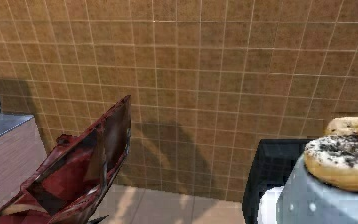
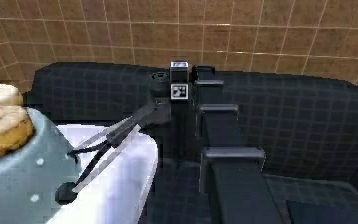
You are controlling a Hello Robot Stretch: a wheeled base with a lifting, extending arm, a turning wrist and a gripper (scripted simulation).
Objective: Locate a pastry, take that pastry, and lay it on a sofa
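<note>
Arm side view: the pastry [image 2: 2,125] at nine o'clock is found but not yet laid on the sofa [image 2: 287,110]; what is held by the gripper [image 2: 72,170] cannot be told.

Nothing here is offering me a word, number or brand that I can read. The nearest thing to a sign is the pair of small white squares [image 2: 181,91] sitting at the far end of the dark arm [image 2: 237,170]. They are showing blocky black marks, but the marks are not forming letters or digits that I can make out.
</note>
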